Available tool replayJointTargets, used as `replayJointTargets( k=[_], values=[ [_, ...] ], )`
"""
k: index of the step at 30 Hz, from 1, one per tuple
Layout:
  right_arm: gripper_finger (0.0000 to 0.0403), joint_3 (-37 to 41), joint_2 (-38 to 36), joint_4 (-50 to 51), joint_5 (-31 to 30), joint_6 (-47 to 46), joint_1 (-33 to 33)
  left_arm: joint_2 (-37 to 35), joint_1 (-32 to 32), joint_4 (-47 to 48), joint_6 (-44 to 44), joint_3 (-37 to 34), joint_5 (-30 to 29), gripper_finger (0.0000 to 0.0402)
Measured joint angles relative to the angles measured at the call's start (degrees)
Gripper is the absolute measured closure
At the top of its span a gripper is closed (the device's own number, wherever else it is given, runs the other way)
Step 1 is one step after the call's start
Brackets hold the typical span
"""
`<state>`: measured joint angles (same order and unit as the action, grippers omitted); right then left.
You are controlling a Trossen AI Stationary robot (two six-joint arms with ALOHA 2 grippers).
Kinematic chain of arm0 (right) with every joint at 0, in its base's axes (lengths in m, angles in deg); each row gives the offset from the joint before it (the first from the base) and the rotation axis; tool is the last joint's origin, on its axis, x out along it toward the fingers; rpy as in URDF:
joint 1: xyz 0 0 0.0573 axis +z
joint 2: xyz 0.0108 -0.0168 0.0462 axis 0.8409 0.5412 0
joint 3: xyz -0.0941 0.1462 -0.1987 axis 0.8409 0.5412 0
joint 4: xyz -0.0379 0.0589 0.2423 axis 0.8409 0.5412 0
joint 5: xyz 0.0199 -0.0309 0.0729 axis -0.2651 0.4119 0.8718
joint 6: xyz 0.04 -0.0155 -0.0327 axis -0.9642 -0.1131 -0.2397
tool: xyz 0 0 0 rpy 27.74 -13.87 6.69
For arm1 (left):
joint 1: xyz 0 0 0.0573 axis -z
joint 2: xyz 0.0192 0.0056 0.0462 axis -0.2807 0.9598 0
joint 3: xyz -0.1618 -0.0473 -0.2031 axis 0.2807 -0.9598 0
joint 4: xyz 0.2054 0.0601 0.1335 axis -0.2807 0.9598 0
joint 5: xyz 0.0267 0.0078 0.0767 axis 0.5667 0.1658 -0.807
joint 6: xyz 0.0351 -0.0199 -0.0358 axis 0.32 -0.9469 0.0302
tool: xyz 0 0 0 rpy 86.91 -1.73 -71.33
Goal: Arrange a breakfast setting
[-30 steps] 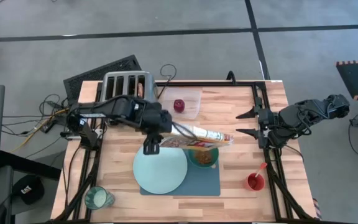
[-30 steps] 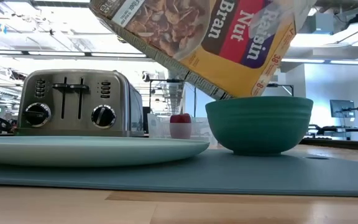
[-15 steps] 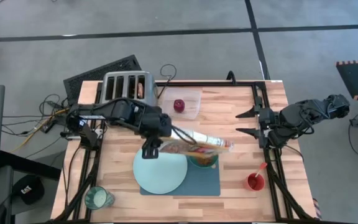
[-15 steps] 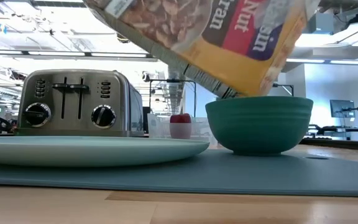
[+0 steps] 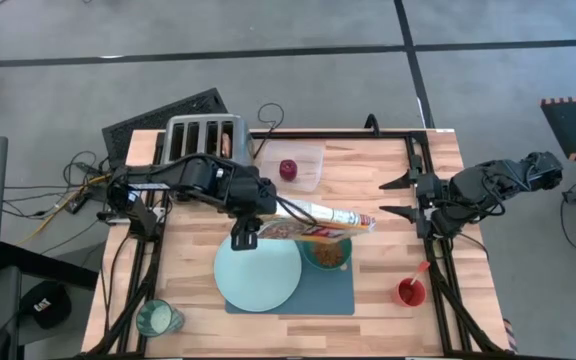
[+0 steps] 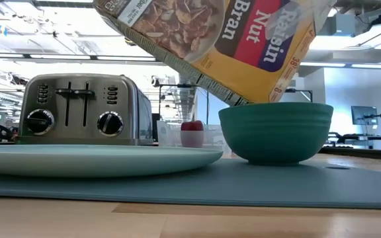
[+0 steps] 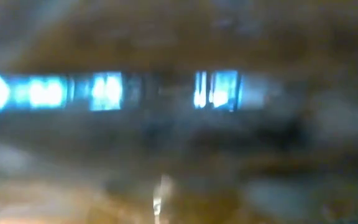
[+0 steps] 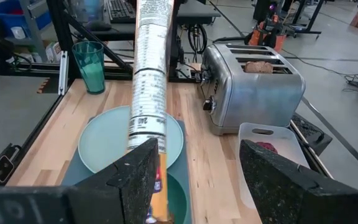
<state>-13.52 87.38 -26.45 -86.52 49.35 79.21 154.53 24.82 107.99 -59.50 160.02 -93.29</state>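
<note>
My left gripper [image 5: 260,208] is shut on a yellow and red cereal box [image 5: 323,219], tipped with its open end over the green bowl [image 5: 327,253]; the bowl has brown cereal in it. The box also shows in the low view [image 6: 223,39]. The bowl and the pale mint plate [image 5: 258,275] rest on the slate-blue mat [image 5: 336,293]. A toast slice [image 5: 227,143] sticks up from a toaster slot. The dark red fruit [image 5: 287,169] lies in a clear tray [image 5: 308,160]. The red-handled spoon [image 5: 421,270] leans in the red cup. My right gripper [image 5: 398,197] waits open at the table's right edge. My left gripper holds the cereal box by its raised end [image 5: 278,208], the end away from the bowl. It comes down from the table's left, along the box. The gripper itself hides how the fingers sit. The box is lifted clear and slants down, its lower end [image 6: 243,99] just above the bowl's rim.
The chrome toaster [image 5: 203,140] stands at the far left. A green glass [image 5: 158,320] stands at the near left corner and a small red cup [image 5: 410,292] at the near right. Bare wood lies between the mat and the right edge.
My left gripper dipped and tipped the cereal box steeper over the bowl, then brought it back up to about where it was a second ago. It has stayed shut on the box. The bowl, plate and mat have not moved.
</note>
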Motion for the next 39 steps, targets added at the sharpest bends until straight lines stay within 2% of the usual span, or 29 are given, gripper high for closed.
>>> replayJointTargets(
  k=[5, 8, 12, 16, 20, 33, 39],
  values=[
    [0.0148, 0.0, -0.01, -0.01, 0.02, 0.0, 0.0, 0.0, 0.54, -0.04, -0.71, 0.0, -2.06, 0.0257],
    [0.0148, 0.0, -0.01, -0.01, 0.01, 0.0, 0.0, 0.0, 0.5, 0.04, 0.34, 0.0, 2.0, 0.0257],
    [0.0148, 0.0, -0.01, -0.01, 0.0, 0.0, 0.0, 0.0, 0.66, 0.01, -1.43, 0.0, -2.63, 0.0257],
    [0.0148, 0.0, -0.01, -0.01, 0.01, -0.02, 0.0, 0.02, 0.31, 0.04, -0.64, 0.0, 0.36, 0.0257],
    [0.0148, 0.0, -0.01, -0.03, 0.02, -0.01, 0.0, 0.02, 0.38, -0.07, -2.19, 0.0, -2.01, 0.0257],
    [0.0148, 0.0, -0.01, -0.15, 0.02, 0.0, 0.01, 0.51, -0.29, 0.2, -0.92, -0.07, 5.51, 0.0257],
    [0.0148, 0.0, 0.01, -0.18, 0.02, 0.0, 0.0, 0.95, -0.25, -0.09, -1.18, -0.07, 3.21, 0.0257]
  ],
)
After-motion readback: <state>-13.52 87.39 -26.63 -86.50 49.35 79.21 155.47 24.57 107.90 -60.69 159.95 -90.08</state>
